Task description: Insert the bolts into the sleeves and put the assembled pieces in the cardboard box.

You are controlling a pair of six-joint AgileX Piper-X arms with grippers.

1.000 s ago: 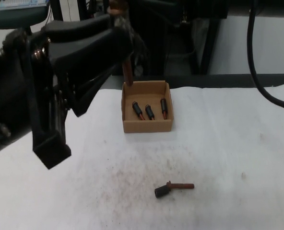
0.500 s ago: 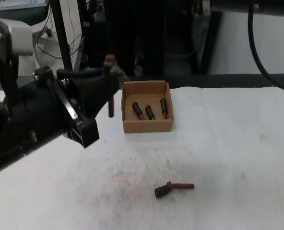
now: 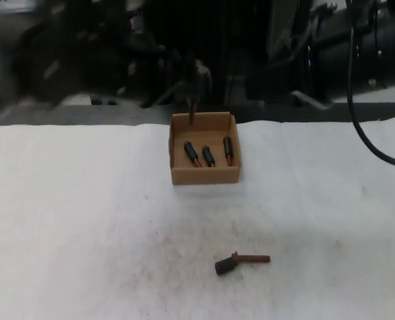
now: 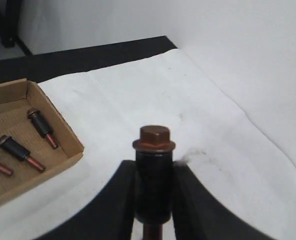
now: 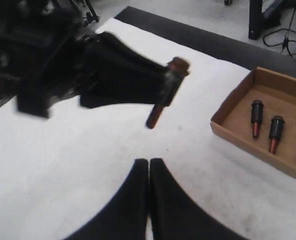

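High view caught the big shift: the left gripper (image 4: 153, 172), which had loomed over the near left of the cloth (image 3: 84, 233) (a second earlier), had swung away and was up in the air. Its fingers stayed clenched on the sleeved bolt (image 4: 153, 137), poised off to the side of the cardboard box, not yet over it. Right gripper (image 5: 149, 167) was pinched shut, empty. Another bolt and sleeve (image 3: 241, 261) lay loose on the cloth.
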